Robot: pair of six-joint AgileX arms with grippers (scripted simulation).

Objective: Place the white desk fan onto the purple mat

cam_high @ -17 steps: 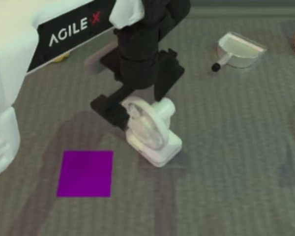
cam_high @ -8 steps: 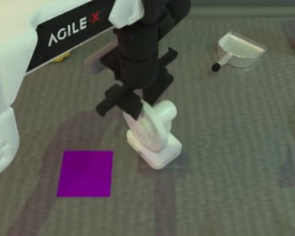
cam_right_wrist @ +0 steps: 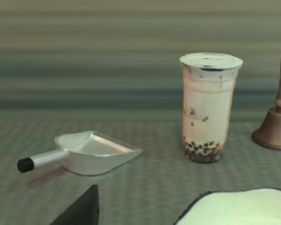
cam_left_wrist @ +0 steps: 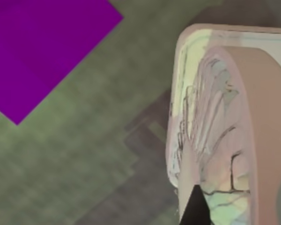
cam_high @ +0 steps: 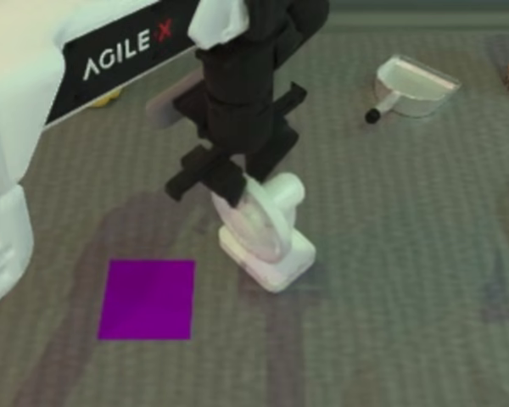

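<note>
Gripping white desk fan [cam_high: 263, 229] head | left gripper [cam_high: 237, 182] jaws clamped on grille; thin hold may slip, tipping fan short of purple mat [cam_high: 148, 298] near-left | right arm parked

left gripper [cam_high: 237, 182] lowered mid-table, jaws closed

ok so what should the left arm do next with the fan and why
Probably lift it a little. The left gripper looks closed on the fan's round head, yet the base seems to sit on the table, to the right of the purple mat. Raising it first should let it travel left and toward the near edge, onto the mat, without dragging.
</note>
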